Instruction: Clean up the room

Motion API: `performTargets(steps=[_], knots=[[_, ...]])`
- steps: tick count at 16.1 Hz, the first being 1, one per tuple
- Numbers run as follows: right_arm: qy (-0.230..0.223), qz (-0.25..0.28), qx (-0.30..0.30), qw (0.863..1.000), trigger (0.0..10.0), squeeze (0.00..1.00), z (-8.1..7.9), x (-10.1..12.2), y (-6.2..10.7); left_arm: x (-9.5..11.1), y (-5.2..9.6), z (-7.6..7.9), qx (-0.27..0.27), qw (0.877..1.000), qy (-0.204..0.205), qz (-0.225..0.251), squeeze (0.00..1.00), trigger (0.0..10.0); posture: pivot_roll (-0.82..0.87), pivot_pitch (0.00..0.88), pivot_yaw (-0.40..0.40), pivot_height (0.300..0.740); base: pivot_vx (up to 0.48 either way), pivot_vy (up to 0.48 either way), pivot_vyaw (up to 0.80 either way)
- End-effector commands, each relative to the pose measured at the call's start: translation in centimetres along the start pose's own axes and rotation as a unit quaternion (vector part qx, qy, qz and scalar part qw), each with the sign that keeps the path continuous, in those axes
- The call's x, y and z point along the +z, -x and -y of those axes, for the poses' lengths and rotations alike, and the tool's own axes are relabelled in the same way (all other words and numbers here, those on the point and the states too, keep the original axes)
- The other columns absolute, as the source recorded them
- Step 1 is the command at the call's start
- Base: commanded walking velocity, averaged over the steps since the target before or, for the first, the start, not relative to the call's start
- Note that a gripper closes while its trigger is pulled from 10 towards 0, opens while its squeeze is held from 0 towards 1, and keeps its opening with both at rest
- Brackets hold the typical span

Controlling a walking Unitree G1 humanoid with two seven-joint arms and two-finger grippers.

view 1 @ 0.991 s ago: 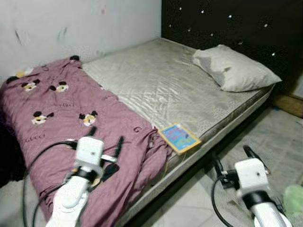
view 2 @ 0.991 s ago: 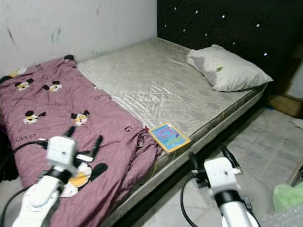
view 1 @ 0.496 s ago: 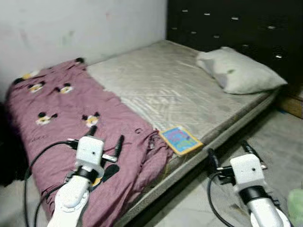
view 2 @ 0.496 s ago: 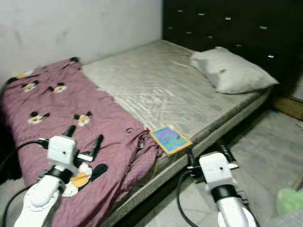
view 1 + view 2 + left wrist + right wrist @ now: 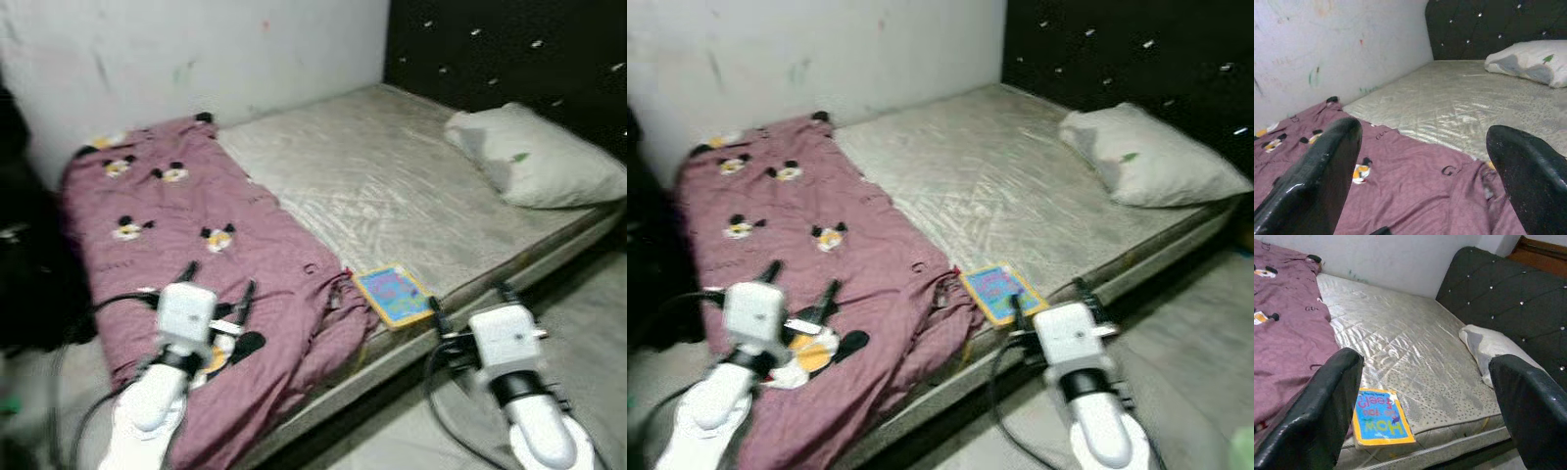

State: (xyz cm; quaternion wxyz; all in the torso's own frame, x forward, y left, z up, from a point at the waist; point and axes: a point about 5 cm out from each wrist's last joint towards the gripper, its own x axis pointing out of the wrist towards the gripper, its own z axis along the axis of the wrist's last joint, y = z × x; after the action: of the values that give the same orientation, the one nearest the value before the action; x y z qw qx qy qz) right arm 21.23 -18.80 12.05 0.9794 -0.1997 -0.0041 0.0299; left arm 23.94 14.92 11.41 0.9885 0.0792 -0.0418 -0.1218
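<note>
Since a second ago the robot has swung its head, so the whole room slides across the eye views, and the right tool [image 5: 1050, 298] has barely moved, hanging by the bed's near edge, just short of the book.

The bed [image 5: 392, 186] fills most of the room ahead, its bare mattress running to a dark studded headboard [image 5: 509, 59] with a pale wall [image 5: 196, 49] along the far side. A purple blanket [image 5: 167, 235] with cartoon prints covers the foot end and spills over the near edge toward the floor [image 5: 588, 313], which lies open beside the bed. A pillow [image 5: 539, 162] rests against the headboard. The book [image 5: 1380, 416], blue with a yellow border, lies at the very edge of the mattress, touching the blanket's bunched hem.

The left tool [image 5: 216, 284] hangs over the blanket, fingers spread wide, holding nothing. The right tool's fingers are spread wide as well, empty.
</note>
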Motion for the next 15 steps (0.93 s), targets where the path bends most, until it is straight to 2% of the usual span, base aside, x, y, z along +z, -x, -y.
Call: performTargets(steps=[1,12,15], knots=[[-0.006,0.005,0.009,1.000,10.0,0.00,-0.32,0.29,-0.34,0.05,0.07,-0.81,0.012,1.000,-0.014,-0.003,0.00,10.0,-0.04,0.000,0.037,0.740,0.000,0.000,0.80],[-0.006,0.021,0.018,1.000,10.0,0.00,-0.65,0.62,-0.95,0.20,0.03,-1.24,0.038,0.999,-0.026,-0.008,0.00,10.0,-0.04,0.000,0.035,0.740,0.000,0.000,0.75],[-0.007,0.023,0.019,1.000,10.0,0.00,-0.63,0.58,-1.03,0.25,-0.08,-1.04,0.030,0.999,-0.029,-0.004,0.00,10.0,-0.04,0.000,0.035,0.740,0.000,0.000,0.00]])
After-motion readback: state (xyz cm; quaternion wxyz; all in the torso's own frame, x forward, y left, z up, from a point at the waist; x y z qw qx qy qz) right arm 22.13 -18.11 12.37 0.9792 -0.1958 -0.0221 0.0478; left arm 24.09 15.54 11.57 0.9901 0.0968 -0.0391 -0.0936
